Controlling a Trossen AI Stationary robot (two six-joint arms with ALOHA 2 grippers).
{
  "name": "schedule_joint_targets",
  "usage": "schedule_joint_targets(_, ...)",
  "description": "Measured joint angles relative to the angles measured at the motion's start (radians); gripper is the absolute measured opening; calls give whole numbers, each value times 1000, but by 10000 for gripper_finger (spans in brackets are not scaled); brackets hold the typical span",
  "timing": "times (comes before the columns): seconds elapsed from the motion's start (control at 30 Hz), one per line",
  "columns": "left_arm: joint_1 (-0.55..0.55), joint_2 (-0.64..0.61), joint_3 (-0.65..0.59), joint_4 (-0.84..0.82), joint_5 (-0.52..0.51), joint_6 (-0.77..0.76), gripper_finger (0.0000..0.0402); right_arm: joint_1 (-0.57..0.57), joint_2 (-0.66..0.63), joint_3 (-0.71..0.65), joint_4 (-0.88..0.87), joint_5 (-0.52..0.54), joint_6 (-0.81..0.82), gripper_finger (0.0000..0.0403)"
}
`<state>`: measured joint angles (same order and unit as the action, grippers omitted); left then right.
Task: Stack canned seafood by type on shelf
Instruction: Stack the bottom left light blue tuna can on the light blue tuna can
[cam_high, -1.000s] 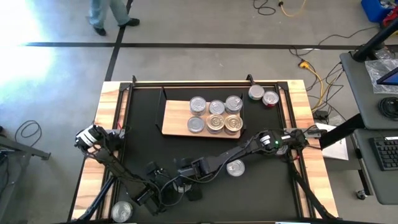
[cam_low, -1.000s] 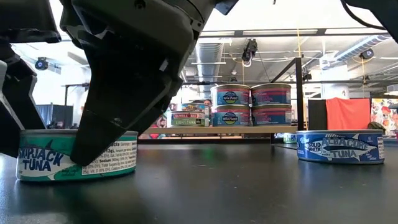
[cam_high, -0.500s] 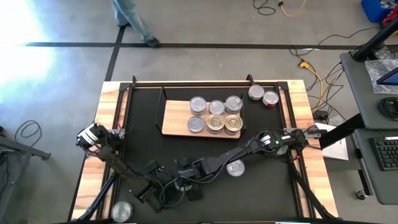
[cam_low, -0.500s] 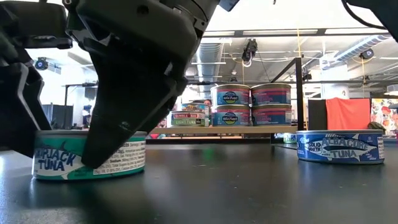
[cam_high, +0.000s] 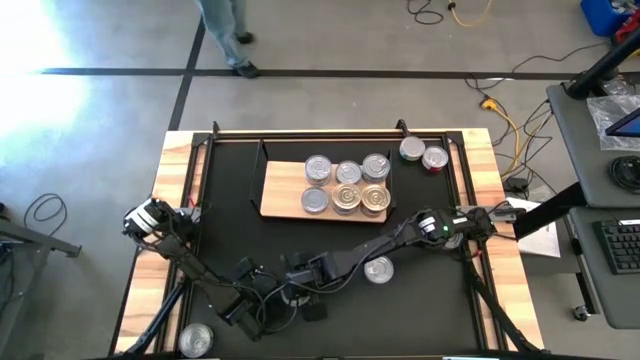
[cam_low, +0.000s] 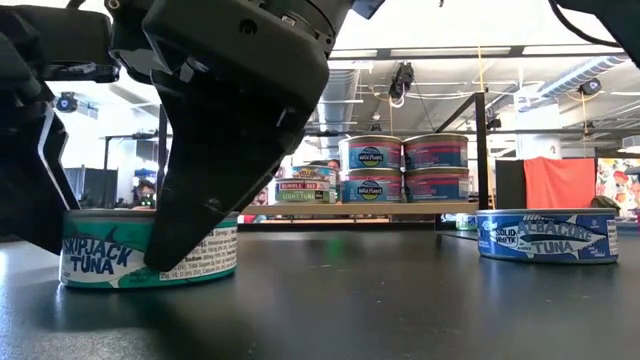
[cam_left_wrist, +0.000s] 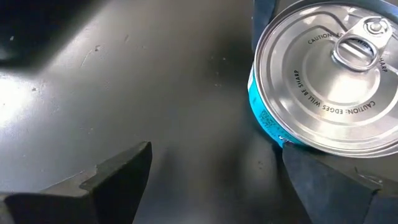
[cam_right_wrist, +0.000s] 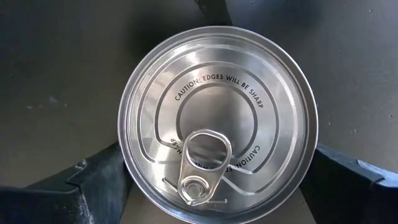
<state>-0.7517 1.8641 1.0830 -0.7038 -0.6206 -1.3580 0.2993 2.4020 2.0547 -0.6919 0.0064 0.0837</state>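
A teal skipjack tuna can (cam_low: 150, 250) with a silver pull-tab top (cam_right_wrist: 217, 118) rests flat on the black mat near the table's front. My right gripper (cam_right_wrist: 217, 155) is open and straddles it, one finger on each side. My left gripper (cam_left_wrist: 214, 155) is open just to the can's left, and the can (cam_left_wrist: 323, 68) sits at one of its fingers. The shelf (cam_high: 285, 195), a light-wood board, lies farther back. Several cans (cam_high: 346, 185) stand on it, stacked two high in the low view (cam_low: 400, 170). My left gripper meets the can's teal side wall (cam_left_wrist: 267, 121) with the tip of one finger (cam_left_wrist: 329, 180), coming slanting down from the table's left. Its other finger (cam_left_wrist: 118, 174) stands free over the mat. The can sits flat on the mat. My right gripper's fingers (cam_right_wrist: 99, 180) stand close against the can's rim on two opposite sides, slanting down from above. I cannot tell whether they touch it.
A blue albacore can (cam_low: 545, 235) sits on the mat to the right (cam_high: 378, 268). Two more cans (cam_high: 412, 150) (cam_high: 434, 158) stand at the far right. One can (cam_high: 197, 338) lies on the mat at the near left. A person (cam_high: 225, 30) walks beyond the table.
The teal can has slid a short way along the mat toward the table's right edge, staying flat. My left gripper has moved the same way beside it.
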Motion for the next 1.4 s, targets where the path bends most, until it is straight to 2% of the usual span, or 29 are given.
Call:
schedule_joint_targets(0.2,-10,-22,5,-50,26,-40,350,-1,-30,1,-54,-22,-16,370)
schedule_joint_targets(0.43,-36,-113,6,-165,6,-124,350,-2,-127,-3,-169,-32,-17,369)
schedule_joint_targets(0.6,-23,-226,6,-243,-103,-126,350,0,-211,16,-274,-33,-25,369)
schedule_joint_targets(0.8,50,-379,5,-242,-268,-14,350,-15,-325,17,-310,-28,-33,369)
schedule_joint_targets(0.9,102,-445,5,-234,-317,107,350,-46,-384,18,-313,16,-29,369)
schedule_joint_targets(1.0,173,-492,5,-187,-340,293,350,-96,-436,18,-314,47,-19,369)
schedule_joint_targets(1.27,399,-550,4,-12,-357,1021,350,-303,-557,20,-353,65,18,369)
schedule_joint_targets(1.33,464,-570,4,34,-333,1164,350,-366,-576,19,-383,82,-6,369)
schedule_joint_targets(1.4,530,-602,3,83,-227,1265,350,-429,-585,19,-417,101,-41,369)
